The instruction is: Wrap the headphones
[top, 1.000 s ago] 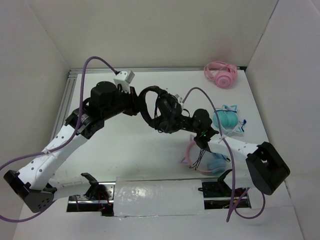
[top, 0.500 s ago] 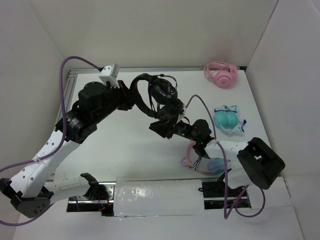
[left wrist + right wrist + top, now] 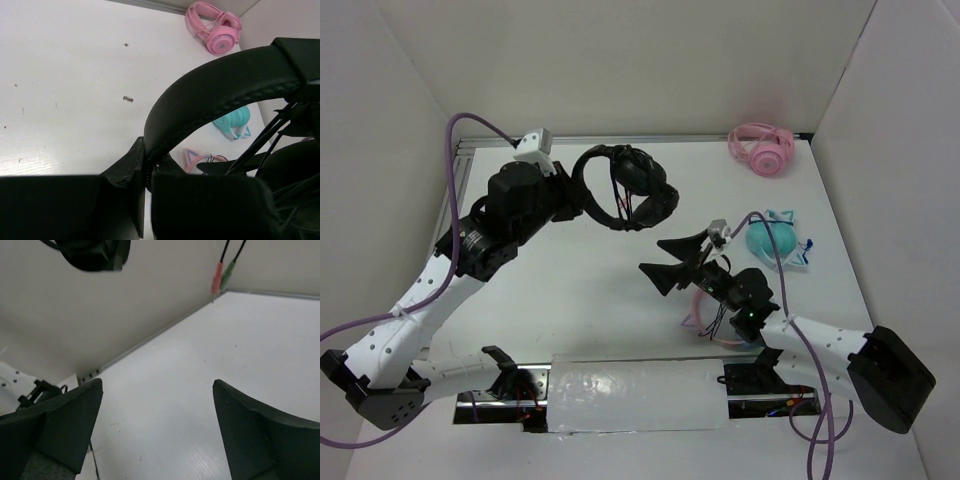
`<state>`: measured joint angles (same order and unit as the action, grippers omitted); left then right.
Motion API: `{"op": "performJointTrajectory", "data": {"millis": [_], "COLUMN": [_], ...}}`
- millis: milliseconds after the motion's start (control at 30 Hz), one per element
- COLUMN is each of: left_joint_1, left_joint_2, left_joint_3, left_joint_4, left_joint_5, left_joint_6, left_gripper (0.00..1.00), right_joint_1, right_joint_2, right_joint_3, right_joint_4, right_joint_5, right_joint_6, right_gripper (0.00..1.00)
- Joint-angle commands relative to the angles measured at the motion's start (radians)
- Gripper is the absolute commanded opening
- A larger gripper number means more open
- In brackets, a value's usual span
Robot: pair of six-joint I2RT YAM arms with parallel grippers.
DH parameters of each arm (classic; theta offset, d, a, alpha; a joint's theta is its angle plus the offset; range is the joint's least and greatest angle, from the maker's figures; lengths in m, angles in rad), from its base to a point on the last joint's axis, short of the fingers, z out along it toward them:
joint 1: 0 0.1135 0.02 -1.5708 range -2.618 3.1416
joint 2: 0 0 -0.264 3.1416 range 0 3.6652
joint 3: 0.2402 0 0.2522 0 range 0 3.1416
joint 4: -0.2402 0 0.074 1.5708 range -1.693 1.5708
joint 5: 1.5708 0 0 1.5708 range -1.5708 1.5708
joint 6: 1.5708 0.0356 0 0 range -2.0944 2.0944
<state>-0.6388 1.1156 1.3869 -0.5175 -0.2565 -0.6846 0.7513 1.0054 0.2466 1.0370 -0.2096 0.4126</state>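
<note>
Lower right of centre, the right claw (image 3: 658, 258) gapes empty over the white tabletop (image 3: 580, 290), while farther up-frame the left claw (image 3: 572, 188) clamps the headband (image 3: 215, 95) of the black over-ear headphones (image 3: 632, 190), held aloft with their cable (image 3: 260, 145) already wound around them.

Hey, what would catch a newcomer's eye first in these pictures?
The black headphones, held up over the middle of the table, their headband clamped in the left gripper. Nearer and to the right, the right gripper stands wide open and empty. Pink headphones lie in the far right corner.
</note>
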Motion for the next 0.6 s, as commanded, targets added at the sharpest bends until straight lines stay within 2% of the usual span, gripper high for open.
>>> {"op": "performJointTrajectory", "data": {"millis": [0,400,567], "left_joint_1": [-0.01,-0.056,-0.062], "left_joint_2": [-0.022,0.007,-0.011], "left_joint_3": [0.052,0.096,0.098], "left_joint_4": [0.036,0.028,0.031], "left_joint_5": [-0.032,-0.039,-0.038], "left_joint_6": [-0.095,-0.125,-0.138], "left_gripper": [0.0,0.0,0.0], "right_joint_1": [0.022,0.011,-0.019], "right_joint_2": [-0.036,0.211,0.334], "right_joint_3": [-0.009,0.27,0.364], "right_joint_4": [0.067,0.161,0.207], "right_joint_5": [0.133,0.265,0.325], "right_joint_6": [-0.001,-0.08,-0.058], "right_gripper": [1.0,1.0,1.0]}}
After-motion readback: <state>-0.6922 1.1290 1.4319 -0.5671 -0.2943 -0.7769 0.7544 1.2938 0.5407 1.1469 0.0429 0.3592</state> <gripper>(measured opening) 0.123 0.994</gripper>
